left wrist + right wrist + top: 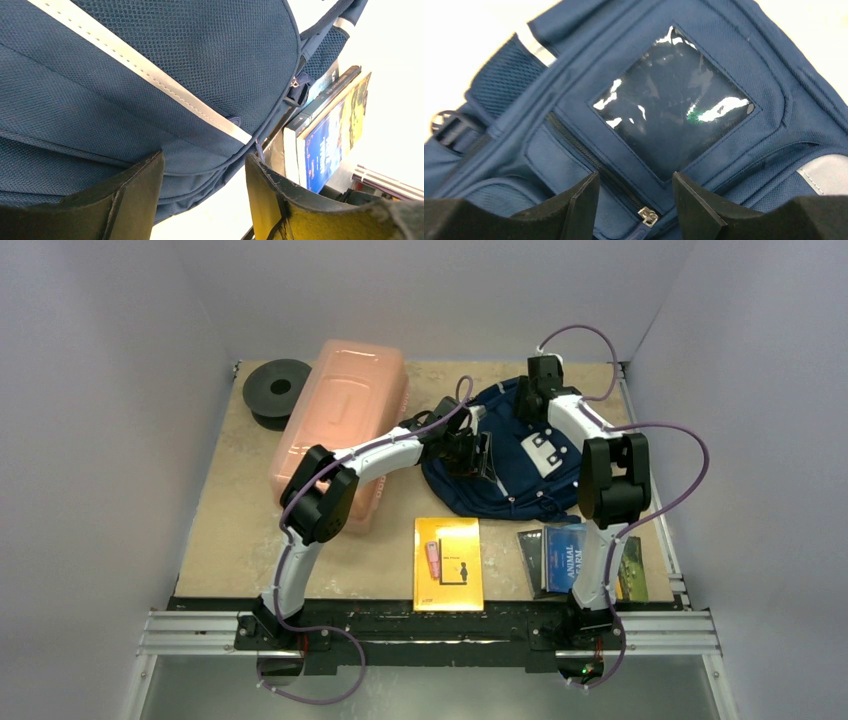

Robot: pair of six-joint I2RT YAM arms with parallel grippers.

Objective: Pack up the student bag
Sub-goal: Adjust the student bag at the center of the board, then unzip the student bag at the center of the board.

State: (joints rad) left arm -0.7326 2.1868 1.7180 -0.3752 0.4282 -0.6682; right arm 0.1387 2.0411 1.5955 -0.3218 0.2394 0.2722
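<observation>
Well off to the left of my left fingers (470,452), a black spool (277,390) is sitting at the far corner of the desk (240,530), with the long pink box (345,410) lying just beside it, between the spool and those fingers. My left fingers (205,162) are standing wide apart and gripping nothing; they are hanging over the left edge of the student bag (515,455), whose navy mesh and slanting grey stripe (150,75) are filling the space right in front of them. I cannot tell whether the tips are touching the fabric. Nearer to my bases than the left fingers, a yellow book (448,562) is lying flat on the desk, apart from the bag. The bag itself is lying crumpled between my two sets of fingers. My right fingers (540,380) are reaching over its far side, also spread open and empty (635,182); directly beyond their tips the bag's clear window (671,107) is shining, and a zip pull (649,216) is lying just between them. Back toward my right base, well away from the right fingers, a stack of books (565,558) is resting beside the bag's near edge.
</observation>
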